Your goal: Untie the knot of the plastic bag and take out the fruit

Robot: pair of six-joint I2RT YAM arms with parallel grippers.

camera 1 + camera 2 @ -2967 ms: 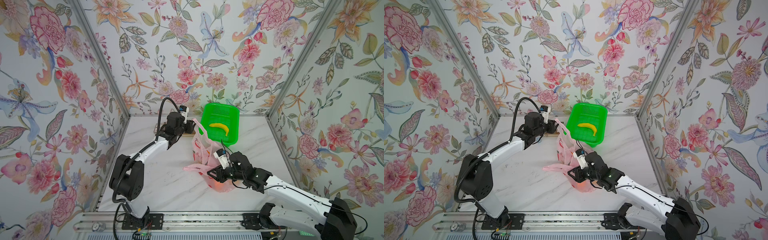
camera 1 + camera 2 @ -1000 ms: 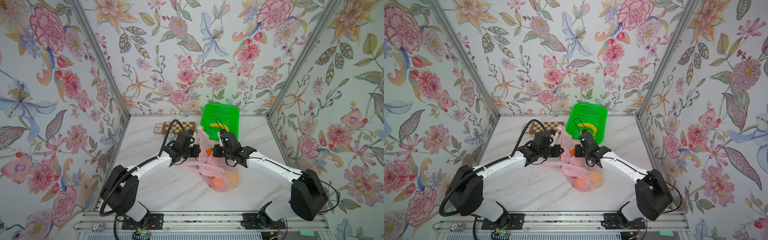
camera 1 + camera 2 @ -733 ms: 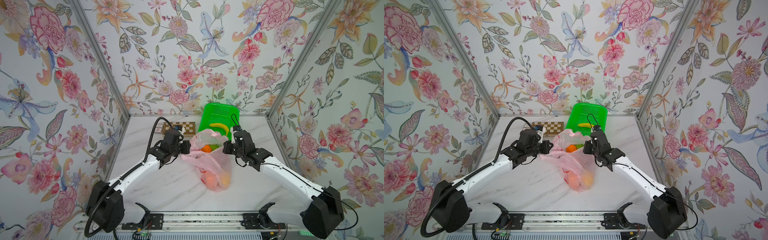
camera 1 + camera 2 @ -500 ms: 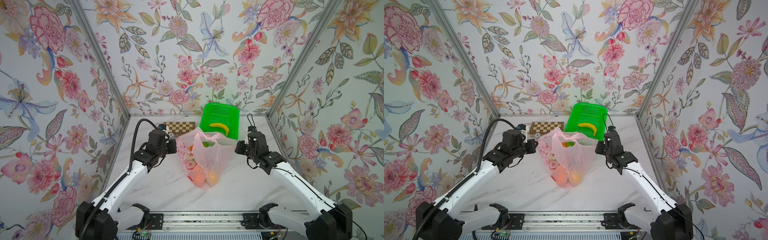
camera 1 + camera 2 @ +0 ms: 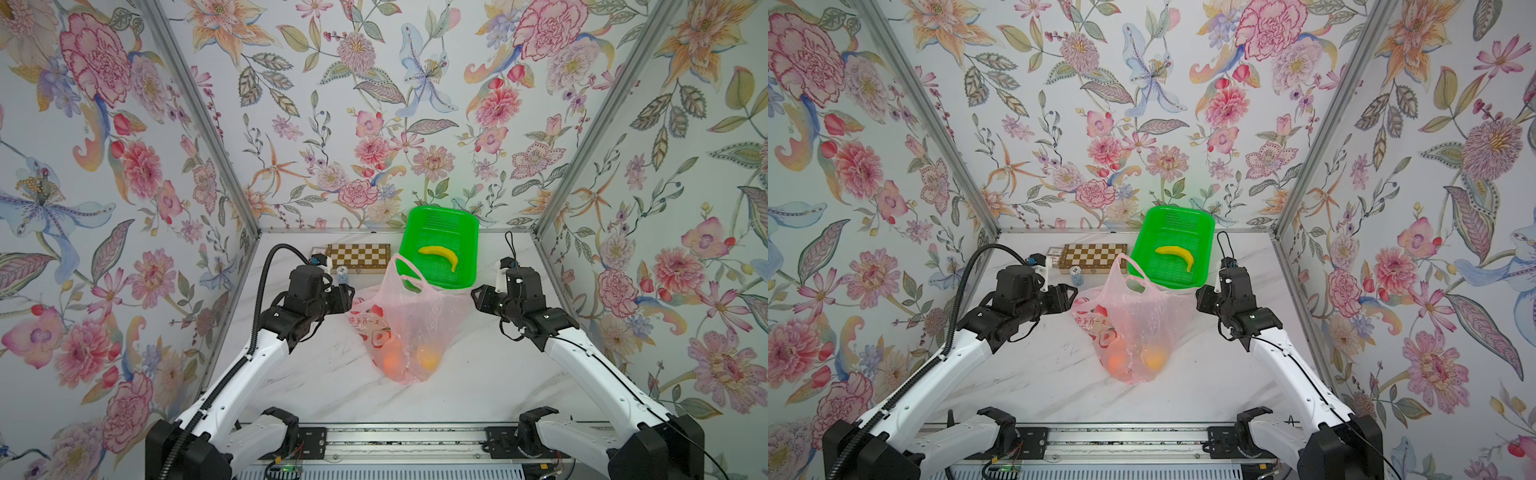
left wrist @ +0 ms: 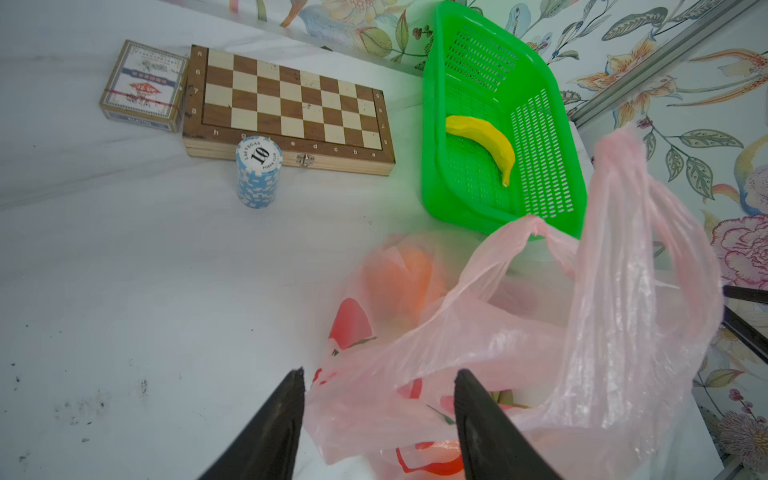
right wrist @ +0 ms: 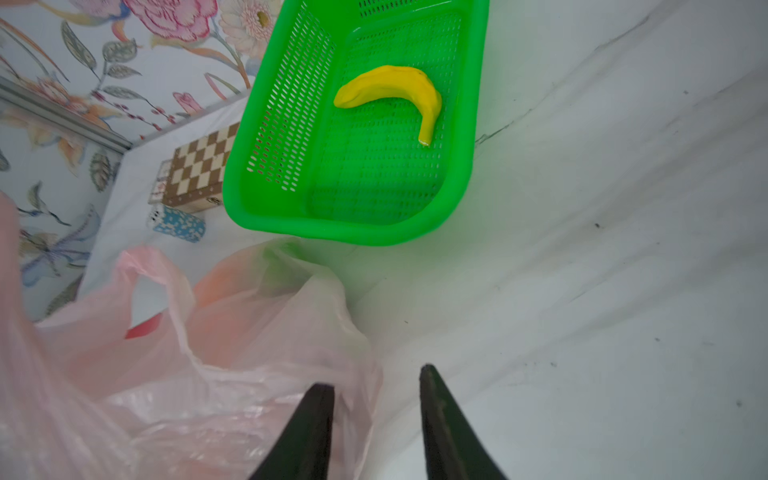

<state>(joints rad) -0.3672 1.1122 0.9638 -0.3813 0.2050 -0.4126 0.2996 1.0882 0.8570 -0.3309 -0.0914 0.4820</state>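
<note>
The plastic bag (image 5: pixel 409 316) stands upright in the middle of the worktop (image 5: pixel 316 374), its far side just in front of the green basket (image 5: pixel 471 249). No knot shows. One handle strip (image 5: pixel 405 270) rises as a loose loop and the mouth gapes, so I judge the untying done and the emptying not begun. The fruit (image 5: pixel 392 360) sits low inside: at least two orange pieces are visible through the film, and the rest is too veiled to name.

The left tool (image 6: pixel 380 371) has its jaws apart and grips nothing. Film lies between and just beyond its fingers. The right tool (image 7: pixel 376 376) is likewise spread and empty, with the bag's edge just beside one finger.

Nothing props the bag but its own thin film (and the weight at the bottom). It could slump so the mouth folds shut over the fruit. A tool reaching in may pinch film along with a piece and drag the whole bag, or tip it so that round fruit rolls across the worktop.

The bag carries red printed characters (image 5: pixel 368 322) that I cannot read. The poker chip stack (image 6: pixel 258 174) reads "LAS VEGAS", "10" and "POKER CLUB". The chessboard (image 6: pixel 291 104) edge bears letters and digits. The card box (image 6: pixel 143 85) print is too small to read. A banana (image 5: pixel 440 254) lies in the basket.
</note>
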